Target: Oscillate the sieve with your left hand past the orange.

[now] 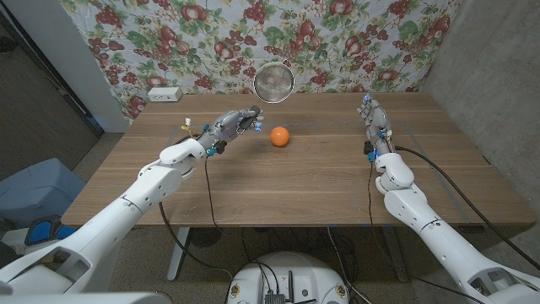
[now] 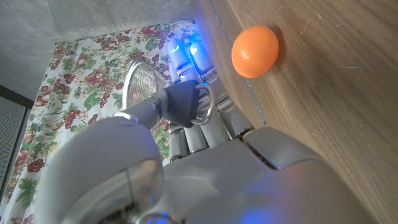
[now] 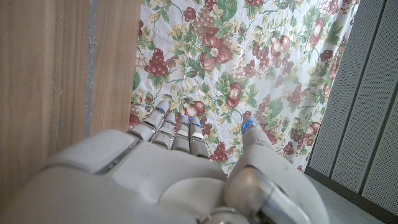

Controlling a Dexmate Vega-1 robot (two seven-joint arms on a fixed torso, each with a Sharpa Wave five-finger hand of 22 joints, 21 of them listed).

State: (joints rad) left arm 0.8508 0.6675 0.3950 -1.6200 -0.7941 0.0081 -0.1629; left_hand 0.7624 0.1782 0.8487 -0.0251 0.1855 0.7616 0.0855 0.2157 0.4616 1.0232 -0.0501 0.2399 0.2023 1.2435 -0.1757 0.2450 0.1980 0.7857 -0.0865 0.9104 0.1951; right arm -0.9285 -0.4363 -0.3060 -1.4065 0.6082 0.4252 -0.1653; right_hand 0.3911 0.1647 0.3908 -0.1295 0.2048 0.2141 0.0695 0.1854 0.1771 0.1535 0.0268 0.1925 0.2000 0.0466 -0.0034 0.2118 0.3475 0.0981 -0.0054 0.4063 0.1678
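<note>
An orange (image 1: 279,136) lies on the wooden table (image 1: 295,177) near its middle back. My left hand (image 1: 231,125) is just left of the orange and holds a round metal sieve (image 1: 274,81) by its handle, the mesh bowl raised above the table behind the orange. In the left wrist view my left hand (image 2: 186,118) grips the grey handle with its wire loop (image 2: 202,106), the sieve (image 2: 142,84) stands beyond the fingers, and the orange (image 2: 255,51) lies on the wood close by. My right hand (image 1: 374,116) stands at the back right, fingers apart, holding nothing.
A flowered cloth (image 1: 253,38) hangs behind the table. A white power strip (image 1: 164,95) sits at the back left edge. Cables run over the table by both arms. A grey wall (image 1: 498,76) stands to the right.
</note>
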